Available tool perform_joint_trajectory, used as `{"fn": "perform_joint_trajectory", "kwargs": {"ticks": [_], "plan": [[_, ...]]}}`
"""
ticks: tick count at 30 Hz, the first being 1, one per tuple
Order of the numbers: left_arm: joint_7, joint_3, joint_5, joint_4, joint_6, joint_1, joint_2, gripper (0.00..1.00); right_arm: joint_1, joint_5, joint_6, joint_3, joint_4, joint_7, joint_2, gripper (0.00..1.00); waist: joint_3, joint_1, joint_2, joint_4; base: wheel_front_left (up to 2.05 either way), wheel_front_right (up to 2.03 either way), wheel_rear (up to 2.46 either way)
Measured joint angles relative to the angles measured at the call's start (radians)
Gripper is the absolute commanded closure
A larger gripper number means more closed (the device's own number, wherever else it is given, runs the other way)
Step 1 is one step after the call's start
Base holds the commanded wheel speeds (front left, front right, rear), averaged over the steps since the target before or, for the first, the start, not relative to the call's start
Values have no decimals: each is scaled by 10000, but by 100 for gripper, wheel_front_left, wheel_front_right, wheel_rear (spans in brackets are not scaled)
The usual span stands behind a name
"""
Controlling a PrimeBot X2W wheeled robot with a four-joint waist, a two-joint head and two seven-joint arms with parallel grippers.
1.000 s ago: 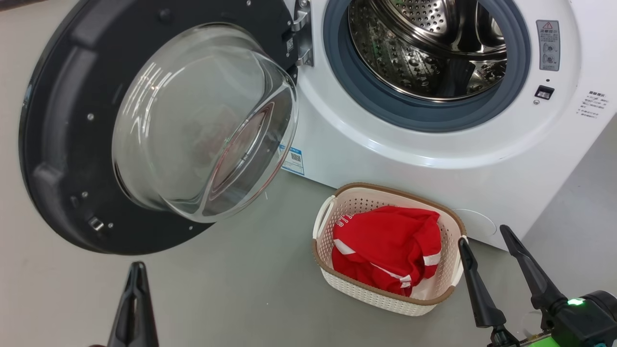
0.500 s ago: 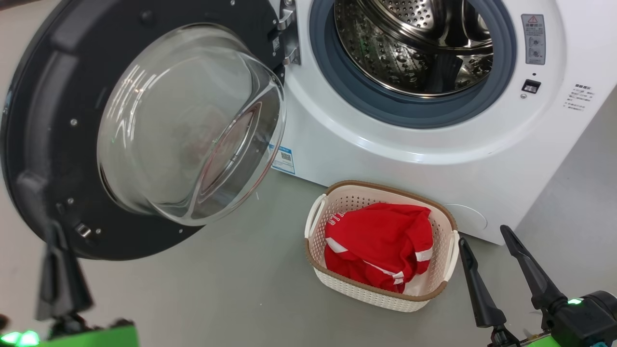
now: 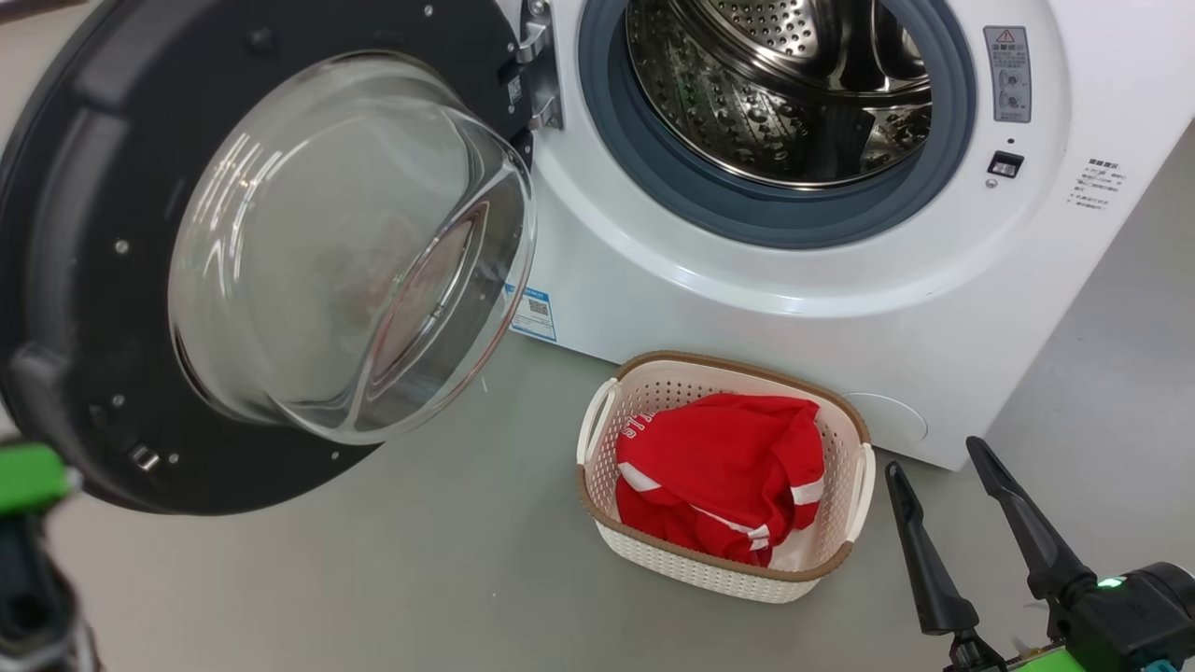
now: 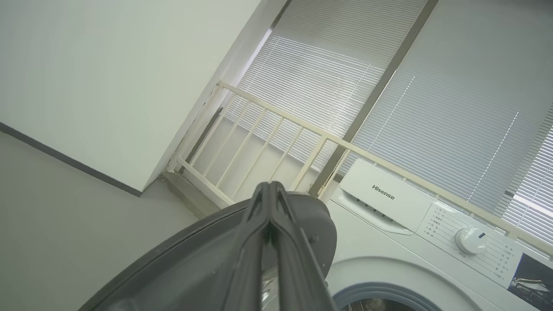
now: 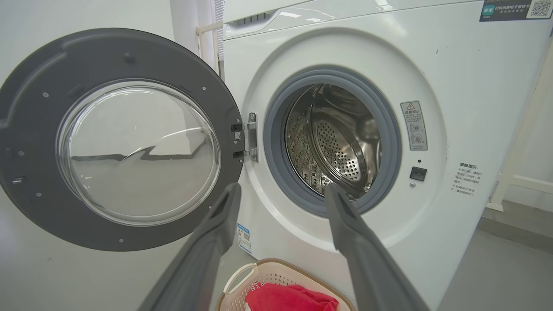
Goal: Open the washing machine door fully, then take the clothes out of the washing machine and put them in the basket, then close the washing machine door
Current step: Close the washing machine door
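Note:
The washing machine door (image 3: 84, 187) stands swung open to the left, its glass bowl bulging toward me. The washing machine (image 3: 747, 280) shows a bare steel drum (image 3: 775, 84). On the floor before it sits the basket (image 3: 738, 357) with the red clothes (image 3: 719, 457) inside. My right gripper (image 3: 934, 460) hovers open and holds nothing, just right of the basket; in its wrist view that gripper (image 5: 281, 190) points at the drum opening. My left gripper (image 4: 270, 188) is shut, holds nothing, and points up past the door's dark rim (image 4: 194, 259). Its green wrist (image 3: 28, 476) shows blurred by the door's lower left edge.
Grey floor (image 3: 420, 579) lies open below the door and left of the basket. A cream railing (image 4: 276, 129) and window blinds (image 4: 432, 86) stand behind the machine. A white wall (image 4: 108, 65) runs to the door's left.
My shut left gripper has swept left and up to the door's lower left edge. The head camera has shifted, sliding the scene slightly left. The right gripper stayed put.

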Motion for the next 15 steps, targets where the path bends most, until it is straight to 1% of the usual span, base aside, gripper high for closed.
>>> {"fn": "perform_joint_trajectory", "kwargs": {"ticks": [4,8,12,14,15], "plan": [[527,604,-821,761,54,-909,268,100,1,13,0,-2,-29,25,0,0,11,0,0,-77,0,0,0],[1135,1189,-1618,1766,295,-1731,545,100,-1,13,0,-10,-56,25,0,0,99,0,0,-149,0,0,0],[2029,1714,-2836,2989,389,-2510,621,100,-2,13,0,-13,-58,25,0,0,186,0,0,-203,0,0,0],[2293,1858,-3037,3586,479,-2862,708,100,-3,13,0,-10,-56,27,-2,0,200,0,0,-219,0,0,0],[2408,1856,-3039,3847,487,-2979,842,100,-3,13,0,-4,-58,38,0,0,201,0,0,-229,0,0,0]]}}
